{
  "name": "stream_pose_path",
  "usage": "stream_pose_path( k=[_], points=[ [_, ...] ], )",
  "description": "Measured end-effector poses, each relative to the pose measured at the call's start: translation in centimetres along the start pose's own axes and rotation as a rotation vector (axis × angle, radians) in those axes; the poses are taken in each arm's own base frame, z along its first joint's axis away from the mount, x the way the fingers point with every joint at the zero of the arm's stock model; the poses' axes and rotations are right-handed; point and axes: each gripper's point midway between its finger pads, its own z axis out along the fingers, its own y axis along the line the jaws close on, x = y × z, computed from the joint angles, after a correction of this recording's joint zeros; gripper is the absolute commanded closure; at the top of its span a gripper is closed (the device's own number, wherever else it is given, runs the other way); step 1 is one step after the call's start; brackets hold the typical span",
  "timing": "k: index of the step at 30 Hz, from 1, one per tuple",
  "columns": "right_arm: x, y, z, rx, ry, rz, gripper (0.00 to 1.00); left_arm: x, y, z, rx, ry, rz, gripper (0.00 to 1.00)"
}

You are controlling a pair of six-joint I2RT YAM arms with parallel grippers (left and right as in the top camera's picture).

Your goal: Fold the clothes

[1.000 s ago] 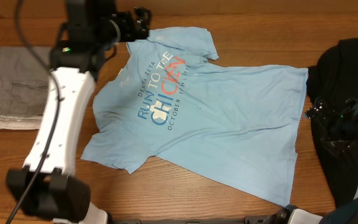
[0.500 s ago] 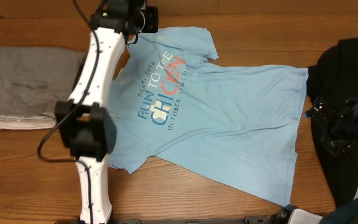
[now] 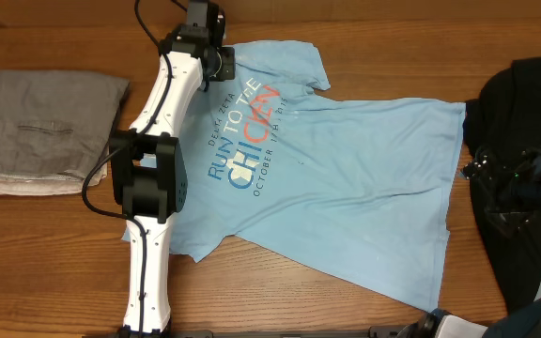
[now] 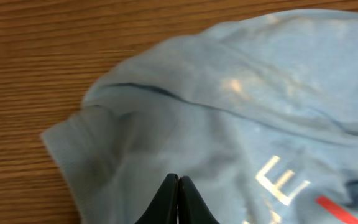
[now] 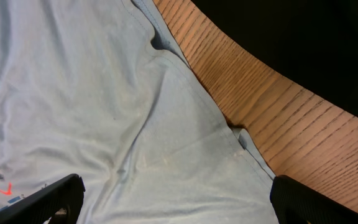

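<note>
The shirt (image 3: pixel 346 178) is lying spread out, print side up, across the middle of the desk (image 3: pixel 393 38). Its collar end is pointing far left and its hem is pointing right. One sleeve is lying at the far edge and the other at the near left.

The left arm is reaching from the near edge over the left side of the shirt. The left end effector (image 3: pixel 216 58) is above the far-left part of the shirt, beside the lettering. In the left wrist view its fingertips (image 4: pixel 178 182) are closed together above the blue cloth, next to a raised fold and a sleeve edge. The end effector is closed, with no cloth pinched between the tips.

The right end effector (image 5: pixel 176 186) is hovering over the right edge of the shirt, fully open and gripping nothing.

A folded grey garment (image 3: pixel 45 131) is lying at the left of the desk. A black garment (image 3: pixel 524 94) is lying at the right, just beside the hem.
</note>
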Motion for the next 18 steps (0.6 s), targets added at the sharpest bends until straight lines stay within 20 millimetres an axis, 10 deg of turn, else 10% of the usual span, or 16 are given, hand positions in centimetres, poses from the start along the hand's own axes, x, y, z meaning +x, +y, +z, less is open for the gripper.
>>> stream_pose_path(
  k=[8,18],
  points=[
    [0.0,0.0,0.0,0.000,0.000,0.000,0.00,3.4,2.1,2.7,-0.105,0.104,-0.001,0.96],
    [0.0,0.0,0.0,0.000,0.000,0.000,0.00,8.4,3.9,0.2,-0.207,0.333,-0.022,0.96]
  ],
)
